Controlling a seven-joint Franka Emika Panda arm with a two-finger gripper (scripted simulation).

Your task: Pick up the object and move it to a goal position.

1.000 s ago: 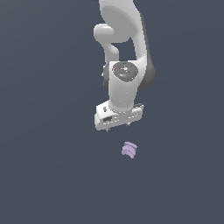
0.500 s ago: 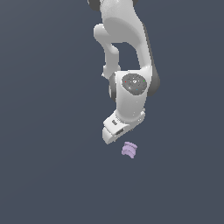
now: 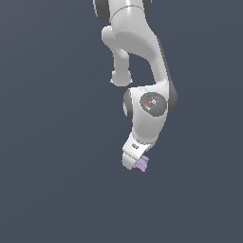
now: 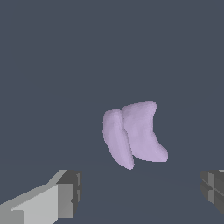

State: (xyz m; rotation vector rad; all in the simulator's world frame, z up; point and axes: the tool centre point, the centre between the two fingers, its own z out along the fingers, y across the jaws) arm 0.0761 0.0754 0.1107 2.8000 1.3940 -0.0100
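The object (image 3: 142, 163) is a tiny pale lilac lump with two ridged, stacked lobes, lying on the dark grey floor. In the wrist view the object (image 4: 133, 135) fills the middle, with one grey fingertip (image 4: 68, 190) on one side and the other fingertip (image 4: 214, 188) on the opposite side, both apart from it. My gripper (image 4: 142, 192) is open, spread wider than the piece, with nothing held. In the exterior view the white hand (image 3: 135, 152) hangs just over the object and covers part of it.
The white arm (image 3: 142, 61) reaches down from the top of the exterior view. Around it there is only flat, plain dark grey floor (image 3: 57, 180).
The hand has dropped lower and swung toward the exterior view's right, from well above the object to right over it, now hiding part of it. The object has not moved.
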